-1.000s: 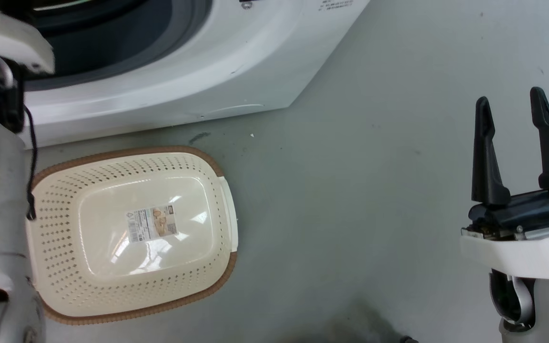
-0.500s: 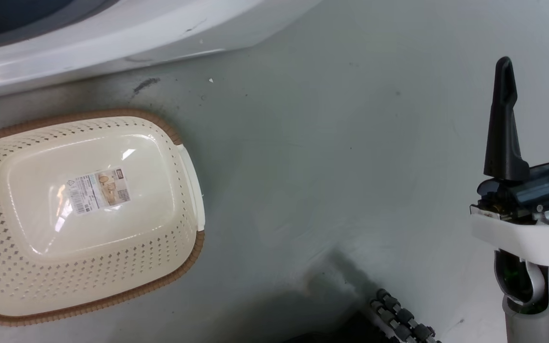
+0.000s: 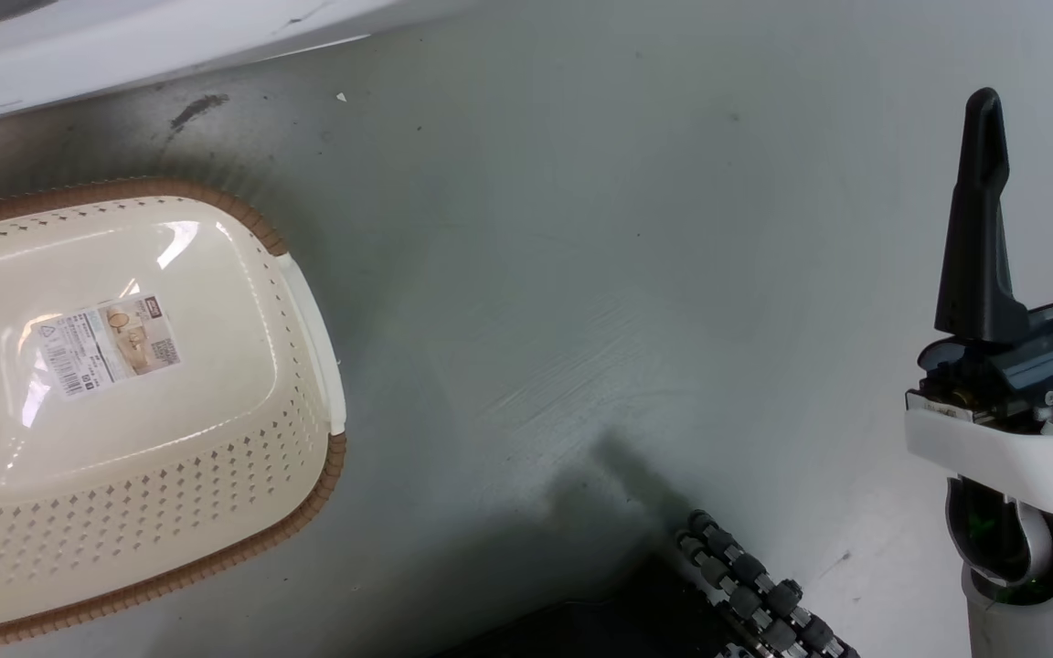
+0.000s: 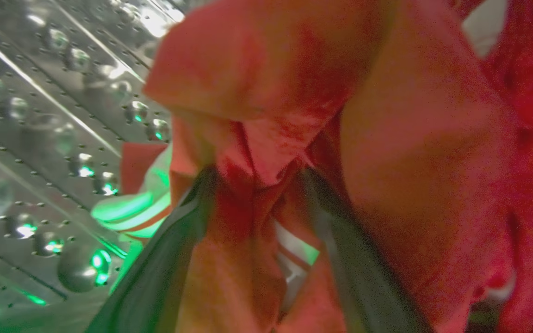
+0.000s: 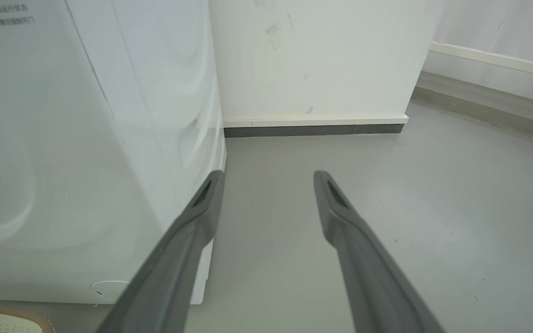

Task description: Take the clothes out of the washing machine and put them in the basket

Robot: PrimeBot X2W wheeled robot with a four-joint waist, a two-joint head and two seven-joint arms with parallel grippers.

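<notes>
The basket (image 3: 216,475) sits on the floor (image 3: 581,274) just before the washing machine (image 3: 124,55), with the right pincer (image 3: 1037,87) well apart to its right. Inside the drum (image 4: 40,115), a fold of garment (image 4: 410,162) lies between the fingers of the left pincer (image 4: 259,173), perhaps gripped

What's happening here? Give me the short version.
The robot is emptying the washing machine. Its left gripper is inside the drum, its fingers astride a bunch of red cloth; whether they have clamped it is unclear. The right gripper is open, holding nothing, above the floor. The basket sits empty on the floor near the machine's front.
</notes>
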